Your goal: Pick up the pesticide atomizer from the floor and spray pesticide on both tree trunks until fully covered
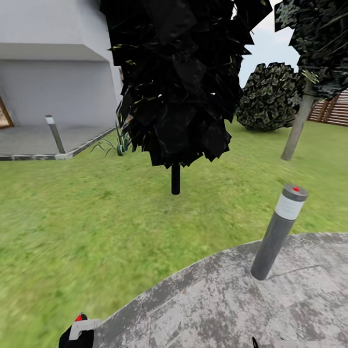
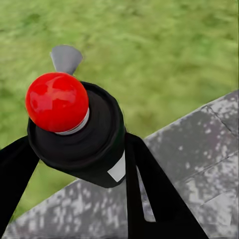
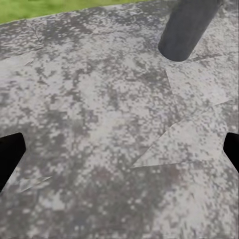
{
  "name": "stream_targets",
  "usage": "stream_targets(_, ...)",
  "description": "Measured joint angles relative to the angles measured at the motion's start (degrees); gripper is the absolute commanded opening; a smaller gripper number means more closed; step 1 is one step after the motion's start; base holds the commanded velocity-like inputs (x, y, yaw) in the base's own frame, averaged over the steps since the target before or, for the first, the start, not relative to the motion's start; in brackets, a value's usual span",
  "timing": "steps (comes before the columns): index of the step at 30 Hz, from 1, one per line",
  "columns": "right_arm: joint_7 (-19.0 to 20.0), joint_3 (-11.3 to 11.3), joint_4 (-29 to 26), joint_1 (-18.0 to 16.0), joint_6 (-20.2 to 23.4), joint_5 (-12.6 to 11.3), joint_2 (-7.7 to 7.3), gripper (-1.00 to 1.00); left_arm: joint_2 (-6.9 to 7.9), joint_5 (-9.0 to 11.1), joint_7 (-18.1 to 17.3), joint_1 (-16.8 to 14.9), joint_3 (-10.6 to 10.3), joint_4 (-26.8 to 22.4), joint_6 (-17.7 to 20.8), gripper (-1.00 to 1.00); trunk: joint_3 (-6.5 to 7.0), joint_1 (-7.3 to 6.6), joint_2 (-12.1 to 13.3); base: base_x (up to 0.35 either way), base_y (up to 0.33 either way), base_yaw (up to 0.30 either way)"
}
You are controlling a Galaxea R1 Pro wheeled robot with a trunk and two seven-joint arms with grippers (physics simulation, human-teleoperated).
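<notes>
The pesticide atomizer [image 2: 97, 124] is a black bottle with a round red top and a grey nozzle. My left gripper [image 2: 74, 162] is shut on it, one black finger on each side, over the edge between grass and paving. In the head view the same atomizer [image 1: 80, 319] and left gripper [image 1: 76, 336] sit at the bottom left. One tree with a pale, leaning trunk [image 1: 296, 130] stands at the far right on the lawn. My right gripper [image 3: 119, 152] is open, its fingertips wide apart above the grey stone floor [image 3: 99, 99].
A grey bollard [image 1: 278, 232] with a light cap and red dot stands on the round paved patch [image 1: 217, 299]; its base [image 3: 186, 27] is close to my right gripper. A dark cypress-like tree [image 1: 175, 179] stands ahead. A round bush [image 1: 268, 96], a house wall [image 1: 58, 87] and a slat fence [image 1: 336, 108] lie beyond.
</notes>
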Motion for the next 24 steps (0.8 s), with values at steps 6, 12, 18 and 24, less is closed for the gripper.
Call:
stream_targets(6, 0.0, 0.0, 0.0, 0.0, -0.1, 0.0, 0.0, 1.0, -0.05, 0.1, 0.0, 0.0, 0.0, 0.1, 0.0, -1.0, 1.08, -1.32, 2.4, 0.0, 0.0, 0.277)
stream_targets(12, 0.0, 0.0, 0.0, 0.0, -0.1, 0.0, 0.0, 1.0, -0.05, 0.1, 0.0, 0.0, 0.0, 0.1, 0.0, -1.0, 2.15, -2.64, 4.8, 0.0, 0.0, 0.277)
stream_targets(18, 0.0, 0.0, 0.0, 0.0, -0.1, 0.0, 0.0, 1.0, -0.05, 0.1, 0.0, 0.0, 0.0, 0.1, 0.0, -1.0, 3.3, -3.95, 7.2, 0.0, 0.0, 0.277)
stream_targets(24, 0.0, 0.0, 0.0, 0.0, -0.1, 0.0, 0.0, 1.0, -0.05, 0.1, 0.0, 0.0, 0.0, 0.0, 0.0, -1.0, 4.38, -5.06, 9.2, 0.0, 0.0, 0.277)
